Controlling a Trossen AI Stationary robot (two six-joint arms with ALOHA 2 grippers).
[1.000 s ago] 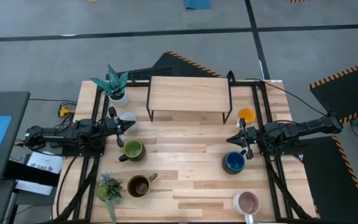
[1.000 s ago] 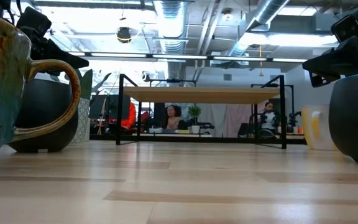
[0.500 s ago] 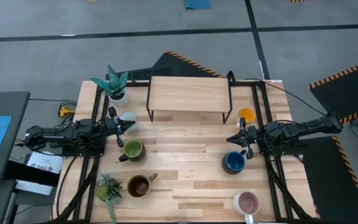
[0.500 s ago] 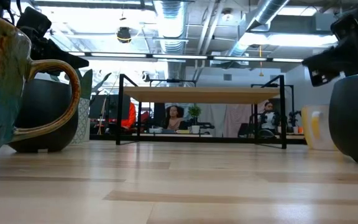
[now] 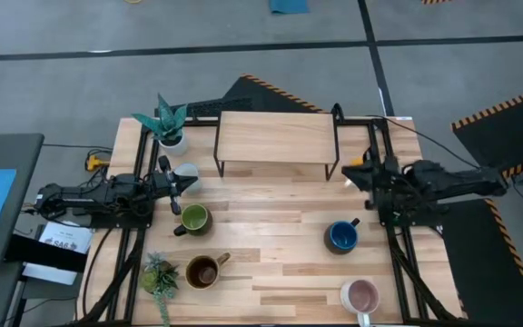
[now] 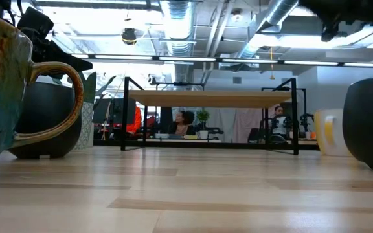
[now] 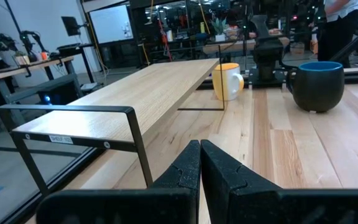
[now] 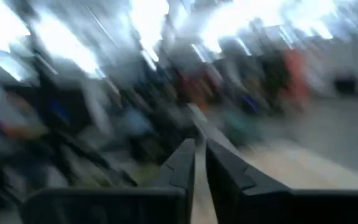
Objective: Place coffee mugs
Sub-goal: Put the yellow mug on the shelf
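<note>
1. Wooden table (image 5: pixel 271 254), pale planks, standing on a grey floor with striped hazard mats at its far corners.
2. Pink mug (image 5: pixel 360 296): nearest edge, right side, handle toward the front.
3. Brown mug (image 5: pixel 203 272): near the front on the left, handle pointing right; just beside a small green plant (image 5: pixel 160 275).
4. Dark blue mug (image 5: pixel 341 237): right of centre, upright, handle pointing up-right toward the right arm, apart from it.
5. Olive green mug (image 5: pixel 194 219): left of centre, upright, handle toward the lower left.
6. Left gripper (image 5: pixel 185 184): well above the table just behind the olive green mug, fingers (image 7: pixel 185 171) pressed together and holding nothing.
7. White mug (image 5: pixel 186 172): behind the left gripper, close to it, near the left leg of the shelf.
8. Right gripper (image 5: pixel 349 173): at the right end of the shelf, over the spot where an orange mug (image 7: pixel 227 81) stands; that mug is mostly covered in the high view. Fingers (image 8: pixel 182 165) nearly together with a thin gap, nothing seen between them.
9. Wooden shelf (image 5: pixel 277 141) on black metal legs: centre rear, its top bare.
10. Spiky green plant in a white pot (image 5: pixel 168 125): far left corner, beside the shelf.
11. Background beyond the table in the low view: an open workroom with ceiling ducts and seated people.
</note>
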